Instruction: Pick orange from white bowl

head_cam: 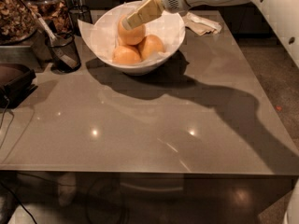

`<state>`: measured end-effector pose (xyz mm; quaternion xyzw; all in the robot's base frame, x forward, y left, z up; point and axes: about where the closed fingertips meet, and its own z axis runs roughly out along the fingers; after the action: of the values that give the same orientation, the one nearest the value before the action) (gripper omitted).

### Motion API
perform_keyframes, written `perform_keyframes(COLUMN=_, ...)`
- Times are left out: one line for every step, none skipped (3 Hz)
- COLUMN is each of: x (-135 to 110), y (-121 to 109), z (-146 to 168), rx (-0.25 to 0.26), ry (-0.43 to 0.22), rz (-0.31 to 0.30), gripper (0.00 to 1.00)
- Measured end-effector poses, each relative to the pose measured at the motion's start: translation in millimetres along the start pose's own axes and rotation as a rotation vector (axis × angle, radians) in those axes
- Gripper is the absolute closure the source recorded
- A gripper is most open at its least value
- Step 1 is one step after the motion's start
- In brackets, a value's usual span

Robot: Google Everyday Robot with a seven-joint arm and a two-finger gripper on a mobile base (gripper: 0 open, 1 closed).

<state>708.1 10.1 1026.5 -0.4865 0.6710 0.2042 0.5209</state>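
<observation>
My end effector point(129, 24) is above the bowl point(99, 37) at the far side of the tabletop point(154, 125). In the camera view its tip overlaps the top orange point(132, 34), which sits on 2 more: the front orange point(125, 55) and the side orange point(150, 45). I cannot tell whether the end effector is open, closed or gripping.

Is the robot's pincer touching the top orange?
Cannot tell. In the camera view the pincer overlaps the top orange in the white bowl; it may rest on it or hover near it.
</observation>
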Motion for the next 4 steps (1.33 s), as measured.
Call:
perform_keyframes(x=0.9, y=-0.7, z=2.3, rx=-0.001, ry=0.013, rz=0.002, gripper=0.00)
perform_keyframes(x=5.8, y=1.6, z=10.7, rx=-0.009, ry=0.017, rz=0.025, gripper=0.00)
perform_keyframes(x=11.7, y=-4.0, z=15.4, rx=-0.005, ry=0.020, rz=0.051, gripper=0.00)
perform_keyframes(x=15.5, y=-8.0, z=20.2, rx=-0.010, ry=0.027, rz=0.064, gripper=0.00)
